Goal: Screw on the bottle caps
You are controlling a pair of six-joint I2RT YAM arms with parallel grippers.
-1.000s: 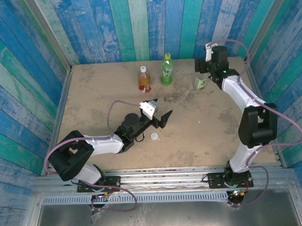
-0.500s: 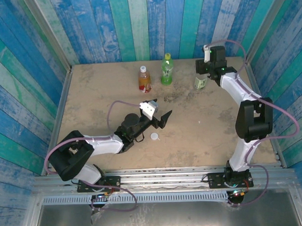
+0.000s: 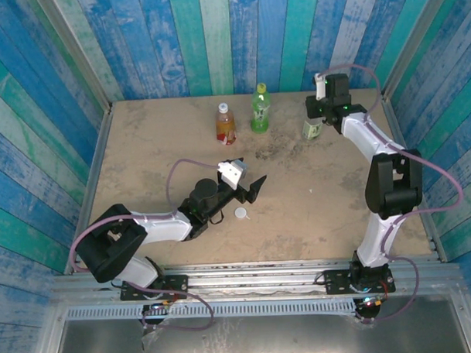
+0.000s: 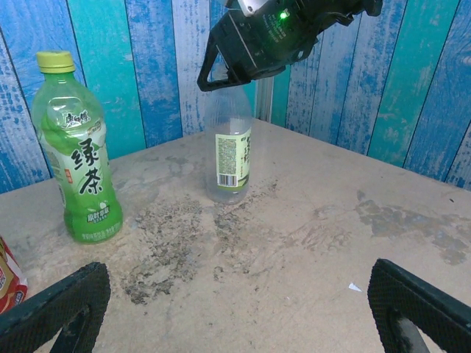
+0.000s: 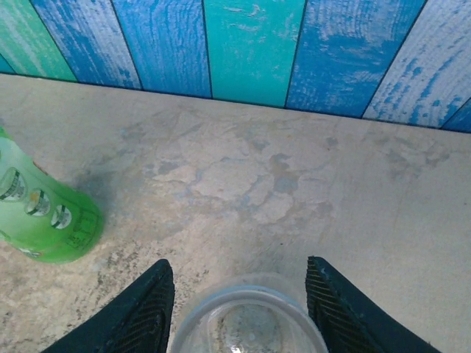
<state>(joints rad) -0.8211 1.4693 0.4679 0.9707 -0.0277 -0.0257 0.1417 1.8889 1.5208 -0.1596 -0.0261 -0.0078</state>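
Note:
The clear bottle (image 3: pixel 313 128) with a green label stands uncapped at the back right. My right gripper (image 3: pixel 319 110) is over its top. In the right wrist view its open mouth (image 5: pixel 246 318) lies between the two fingers (image 5: pixel 140 312), which stand close on either side; whether they touch it I cannot tell. The green bottle (image 3: pixel 259 110) wears a yellow-green cap (image 4: pixel 55 60). A whitish cap tops the amber bottle (image 3: pixel 225 125). One loose white cap (image 3: pixel 241 213) lies on the table just in front of my left gripper (image 3: pixel 250 188), which is open and empty.
The blue plank wall (image 5: pixel 250 44) rises right behind the bottles. Dark stains (image 4: pixel 169 243) mark the table (image 3: pixel 142 149) in front of them. In the left wrist view the clear bottle (image 4: pixel 229 151) stands to the right of the green one (image 4: pixel 77 158).
The right gripper's jaws have narrowed around the clear bottle's top while the arm shifted slightly left. The left arm has not moved.

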